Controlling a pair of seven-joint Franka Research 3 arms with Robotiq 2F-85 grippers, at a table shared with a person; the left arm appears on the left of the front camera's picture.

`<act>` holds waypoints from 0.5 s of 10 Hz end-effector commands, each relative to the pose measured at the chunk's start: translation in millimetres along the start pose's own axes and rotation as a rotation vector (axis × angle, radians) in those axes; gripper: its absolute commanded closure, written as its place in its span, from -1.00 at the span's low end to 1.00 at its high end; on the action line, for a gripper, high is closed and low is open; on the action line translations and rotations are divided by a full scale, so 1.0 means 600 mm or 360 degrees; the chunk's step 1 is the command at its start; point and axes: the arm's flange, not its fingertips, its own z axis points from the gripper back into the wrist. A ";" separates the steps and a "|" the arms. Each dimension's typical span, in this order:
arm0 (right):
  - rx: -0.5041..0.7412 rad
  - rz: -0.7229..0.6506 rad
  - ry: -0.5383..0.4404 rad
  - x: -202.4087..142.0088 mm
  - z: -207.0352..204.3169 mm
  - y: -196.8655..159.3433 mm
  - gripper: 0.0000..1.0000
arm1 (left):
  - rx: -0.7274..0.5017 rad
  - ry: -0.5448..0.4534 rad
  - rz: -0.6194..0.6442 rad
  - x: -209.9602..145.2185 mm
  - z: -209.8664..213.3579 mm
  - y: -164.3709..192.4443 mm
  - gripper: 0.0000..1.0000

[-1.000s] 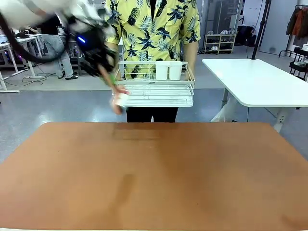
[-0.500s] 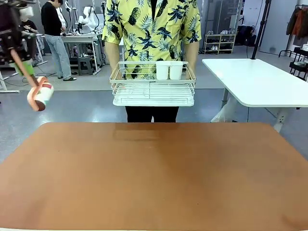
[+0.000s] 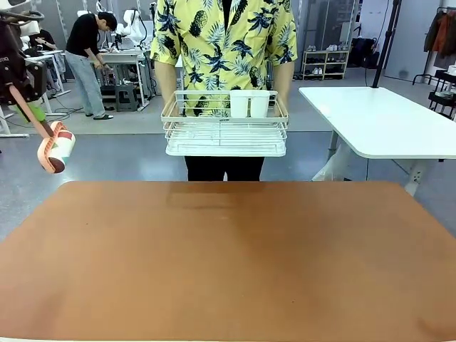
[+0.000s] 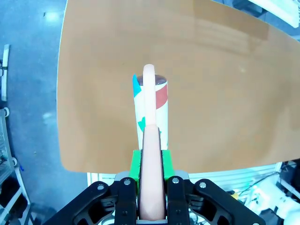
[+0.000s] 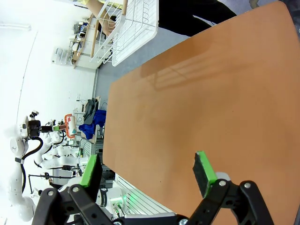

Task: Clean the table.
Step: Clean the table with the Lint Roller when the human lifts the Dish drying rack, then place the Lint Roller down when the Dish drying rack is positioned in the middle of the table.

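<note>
Probably a research lab: behind the white table (image 3: 377, 114) stands a storage shelf (image 3: 325, 63), and far left of it cluttered workbenches (image 3: 128, 54).

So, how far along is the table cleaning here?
Done, apparently: the table top looks bare, and a person holds the wire rack off it. In hand: the left pincer is shut on a lint roller, raised at the table's left. Left: can't tell if more rolling is needed; right pincer is open.

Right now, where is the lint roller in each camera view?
Front view: lint roller far left, in the air.
Left wrist view: lint roller at centre, handle clamped in the left end effector.
Right wrist view: lint roller tiny, near the left edge.
Shared landmark: the reddish-brown table.
</note>
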 end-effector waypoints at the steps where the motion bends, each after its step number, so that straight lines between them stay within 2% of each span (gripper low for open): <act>1: 0.0027 0.0019 -0.0016 0.001 0.001 0.004 -1.00 | -0.0001 0.0027 -0.0005 0.004 0.012 -0.002 0.59; 5: 0.0027 0.0019 -0.0016 0.001 0.001 0.004 -1.00 | -0.0001 0.0027 -0.0005 0.004 0.012 -0.002 0.59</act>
